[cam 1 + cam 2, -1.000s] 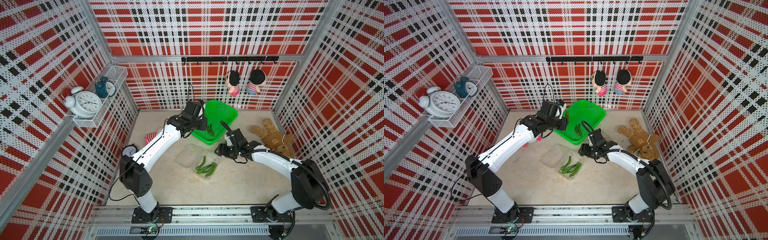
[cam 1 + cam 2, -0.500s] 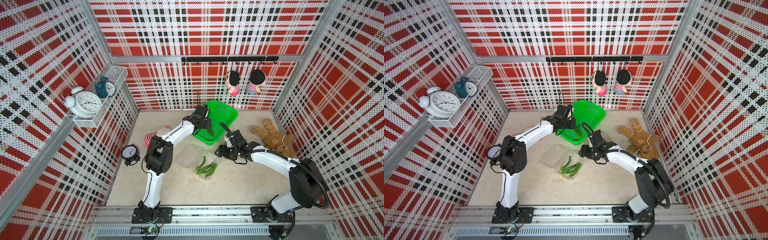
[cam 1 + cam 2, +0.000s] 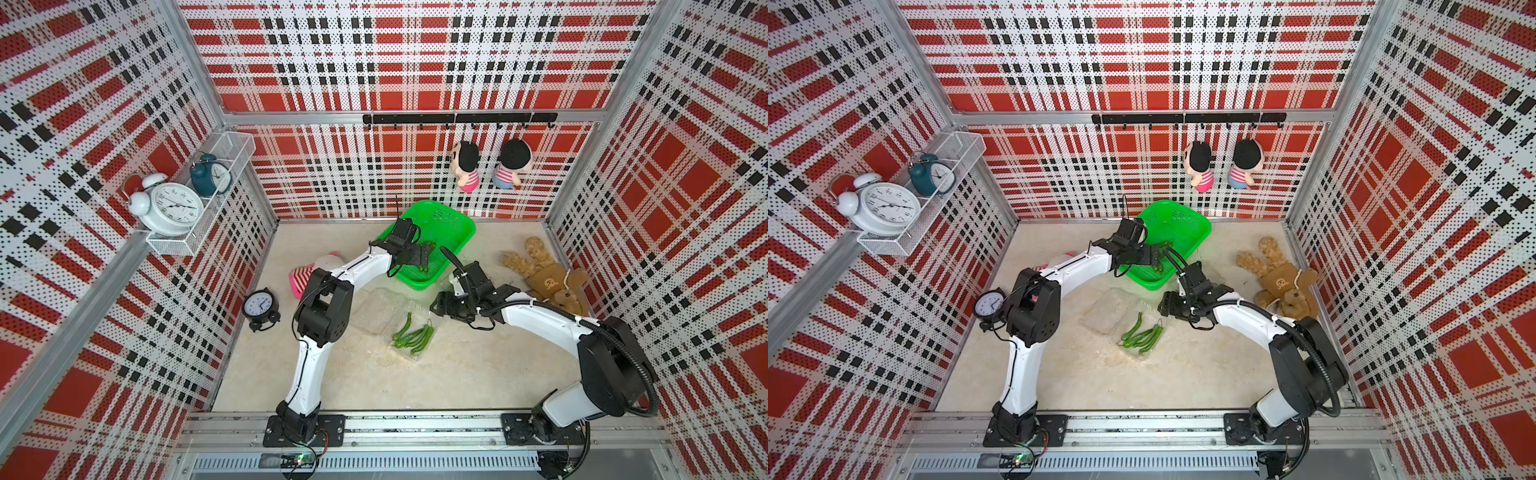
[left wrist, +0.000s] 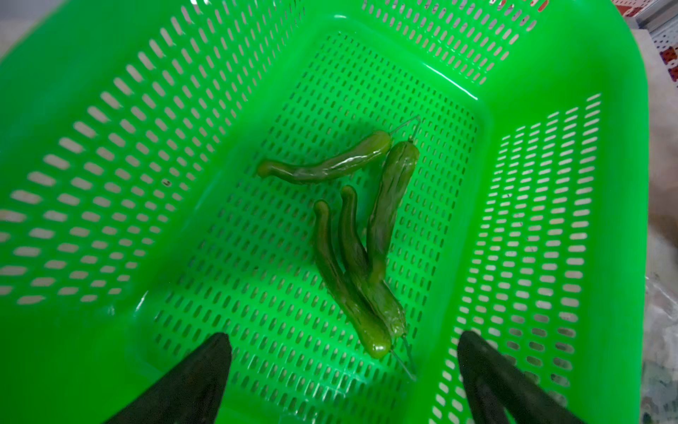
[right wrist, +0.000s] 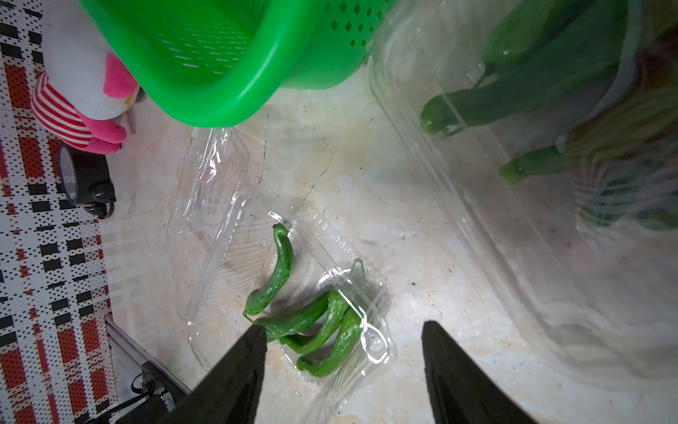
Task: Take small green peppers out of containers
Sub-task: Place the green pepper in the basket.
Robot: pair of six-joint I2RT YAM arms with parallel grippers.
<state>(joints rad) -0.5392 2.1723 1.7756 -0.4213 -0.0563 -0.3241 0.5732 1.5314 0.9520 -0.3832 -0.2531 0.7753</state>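
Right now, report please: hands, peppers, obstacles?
Left hand open over green basket, four peppers inside. Right hand open, empty, near open clamshell with peppers. Second clamshell, peppers inside, beside it.

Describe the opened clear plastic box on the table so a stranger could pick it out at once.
Find the bright green basket at the back of the table. In front of it lies the clear box, opened flat. Unlike the basket, it is see-through, with one half bare and green peppers in the other.
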